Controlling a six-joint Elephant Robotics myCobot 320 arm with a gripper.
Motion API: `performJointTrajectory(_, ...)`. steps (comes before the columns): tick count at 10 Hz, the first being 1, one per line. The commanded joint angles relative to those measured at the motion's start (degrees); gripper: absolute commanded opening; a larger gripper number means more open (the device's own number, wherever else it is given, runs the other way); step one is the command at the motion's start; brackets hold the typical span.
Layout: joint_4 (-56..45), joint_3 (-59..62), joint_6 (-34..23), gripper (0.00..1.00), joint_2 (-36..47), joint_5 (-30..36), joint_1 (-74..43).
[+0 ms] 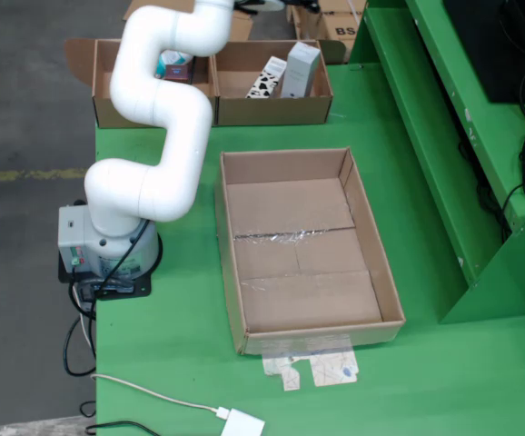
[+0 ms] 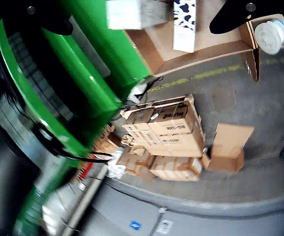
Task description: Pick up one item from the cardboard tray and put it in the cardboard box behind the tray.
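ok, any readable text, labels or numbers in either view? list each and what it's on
"BS": brown carton at the top edge of the fixed view; the rest is cut off.
Printing on the stacked cartons on the floor, claw view: too blurred to read.
Cow-patterned box: pattern only, no legible text.
Blue stickers on the grey surface, claw view: too small to read.

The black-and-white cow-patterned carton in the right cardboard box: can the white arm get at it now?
Probably yes. The black-and-white cow-patterned carton stands uncovered in the open right cardboard box, and the white arm already stretches toward the boxes; its fingers show at the top edge of the still view.
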Motion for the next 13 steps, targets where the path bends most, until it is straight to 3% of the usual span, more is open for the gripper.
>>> performJointTrajectory(1,-36.09,-50.10,19.14,1.00,48.75,16.32,-9.57)
performJointTrajectory(2,-29.70,-69.82,21.23,1.00,62.61,16.64,-10.69)
performJointTrajectory(5,-32.62,-93.99,27.34,1.00,90.28,16.57,-11.89)
performJointTrajectory(9,-48.22,-105.07,31.94,1.00,117.36,16.78,-13.23)
performJointTrajectory(11,-55.63,-106.60,31.70,1.00,127.49,16.80,-15.80)
performJointTrajectory(12,-55.63,-106.60,31.70,1.00,127.49,16.80,-15.80)
performJointTrajectory(13,-56.06,-108.46,24.46,1.00,132.41,18.54,-24.11)
